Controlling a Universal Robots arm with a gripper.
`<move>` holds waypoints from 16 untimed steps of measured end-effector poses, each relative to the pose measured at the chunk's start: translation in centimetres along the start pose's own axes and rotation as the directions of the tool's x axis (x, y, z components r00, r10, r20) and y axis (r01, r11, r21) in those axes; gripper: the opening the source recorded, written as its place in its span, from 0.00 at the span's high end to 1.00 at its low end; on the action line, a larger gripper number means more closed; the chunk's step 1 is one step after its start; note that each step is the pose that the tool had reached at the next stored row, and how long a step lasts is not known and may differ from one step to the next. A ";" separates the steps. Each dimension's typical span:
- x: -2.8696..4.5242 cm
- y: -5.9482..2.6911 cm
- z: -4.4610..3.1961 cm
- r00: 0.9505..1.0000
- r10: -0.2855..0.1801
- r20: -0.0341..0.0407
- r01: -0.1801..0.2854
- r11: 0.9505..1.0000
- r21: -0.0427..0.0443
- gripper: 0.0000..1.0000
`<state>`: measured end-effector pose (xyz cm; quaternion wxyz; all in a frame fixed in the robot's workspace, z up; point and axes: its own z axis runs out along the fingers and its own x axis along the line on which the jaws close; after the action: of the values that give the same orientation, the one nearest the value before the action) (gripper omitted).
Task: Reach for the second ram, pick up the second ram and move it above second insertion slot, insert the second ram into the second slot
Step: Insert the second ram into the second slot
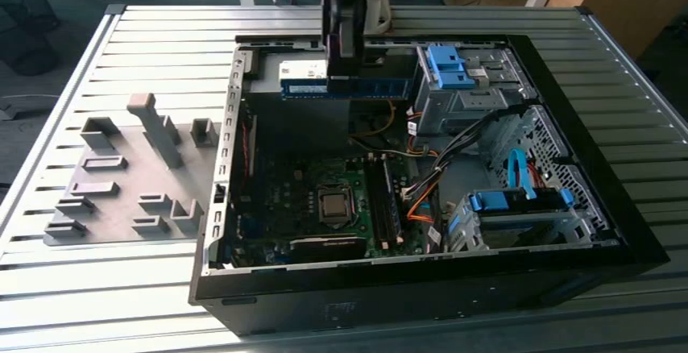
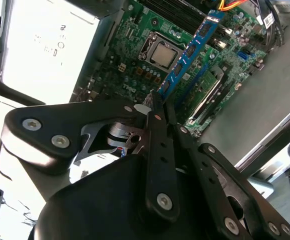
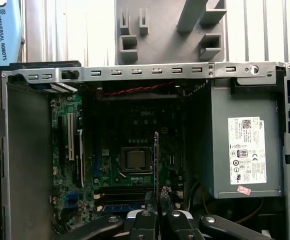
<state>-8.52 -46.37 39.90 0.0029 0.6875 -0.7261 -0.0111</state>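
My gripper [image 1: 344, 77] is shut on the second ram [image 1: 346, 87], a long blue stick held level and on edge above the back part of the open computer case [image 1: 634, 232]. In the second wrist view the second ram [image 2: 187, 52] runs out from between the fingers [image 2: 157, 120], with the motherboard [image 2: 130, 75] well below it. The first wrist view shows the second ram [image 3: 156, 160] edge-on as a thin line between the fingertips [image 3: 151, 220], over the CPU socket [image 3: 135, 159]. The dark memory slots [image 1: 383, 208] lie beside the socket [image 1: 334, 205], nearer the front than the stick.
A grey fixture plate [image 1: 129, 176] with upright blocks lies at the exterior view's left of the case. Inside are drive cages with blue latches [image 1: 452, 67] [image 1: 516, 201], orange and black cables [image 1: 424, 180] and a grey power supply box [image 3: 240, 150]. The case stands on a slatted metal table [image 1: 108, 288].
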 end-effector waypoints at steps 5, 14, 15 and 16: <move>0.00 0.00 0.02 0.998 0.063 0.001 -0.063 0.998 0.001 0.86; 0.00 0.00 0.13 0.976 0.217 0.003 -0.217 0.976 0.002 0.86; 0.00 0.00 0.14 0.972 0.234 0.003 -0.234 0.972 0.002 0.86; 0.00 0.00 0.15 0.968 0.251 0.003 -0.251 0.968 0.003 0.86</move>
<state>-8.52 -46.37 39.75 0.0021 0.5902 -0.8072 -0.0106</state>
